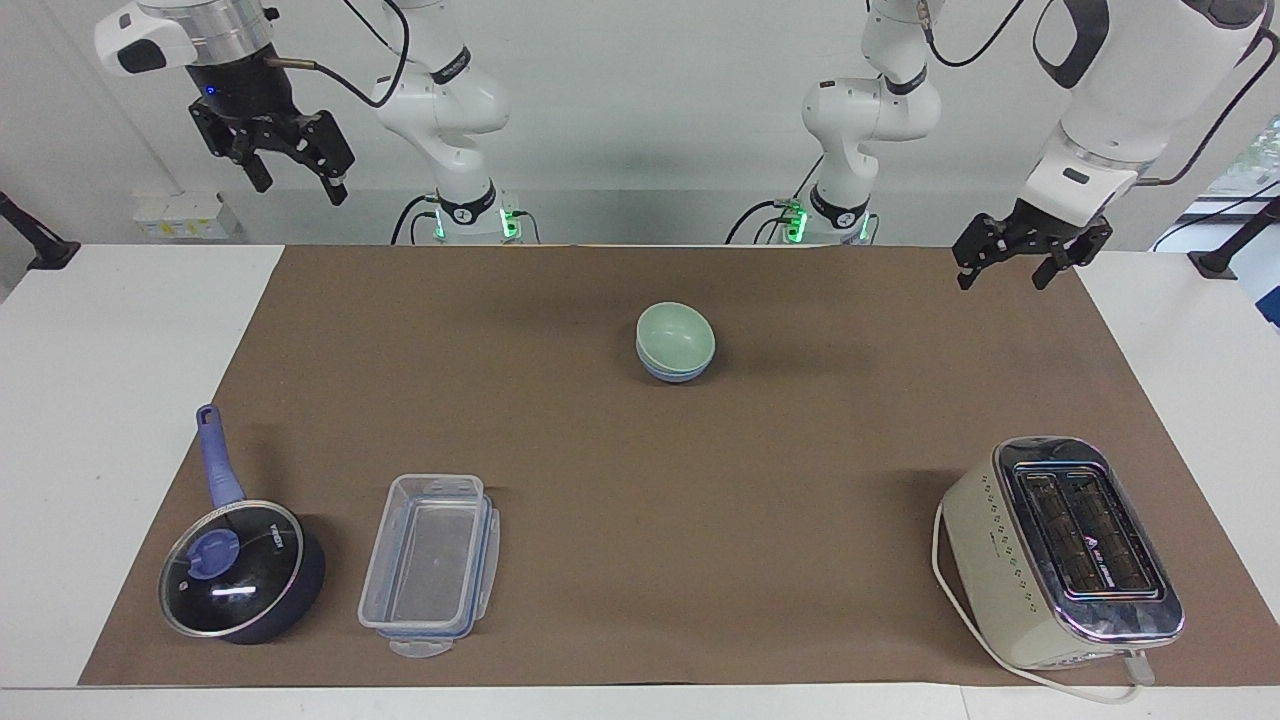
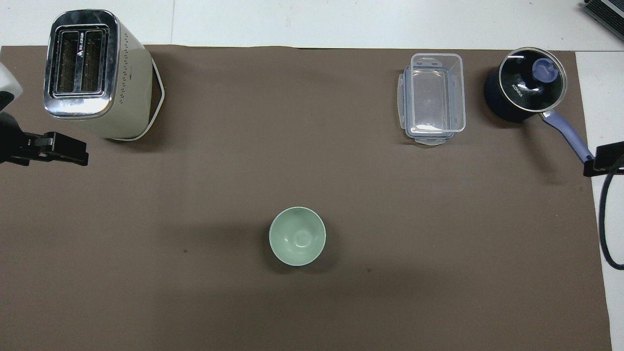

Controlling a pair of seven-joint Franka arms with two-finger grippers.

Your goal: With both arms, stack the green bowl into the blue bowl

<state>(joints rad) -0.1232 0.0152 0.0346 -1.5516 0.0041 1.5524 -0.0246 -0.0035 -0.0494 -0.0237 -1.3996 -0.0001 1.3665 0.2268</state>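
The pale green bowl sits nested inside the blue bowl at the middle of the brown mat, nearer the robots. From above only the green bowl shows; the blue one is hidden under it. My right gripper is open and empty, held high at the right arm's end of the table; only its edge shows from above. My left gripper is open and empty, raised over the mat's corner at the left arm's end, and shows at the edge of the overhead view.
A cream toaster with its cord stands farther from the robots at the left arm's end. A clear plastic container and a dark pot with a blue handle and glass lid lie farther out at the right arm's end.
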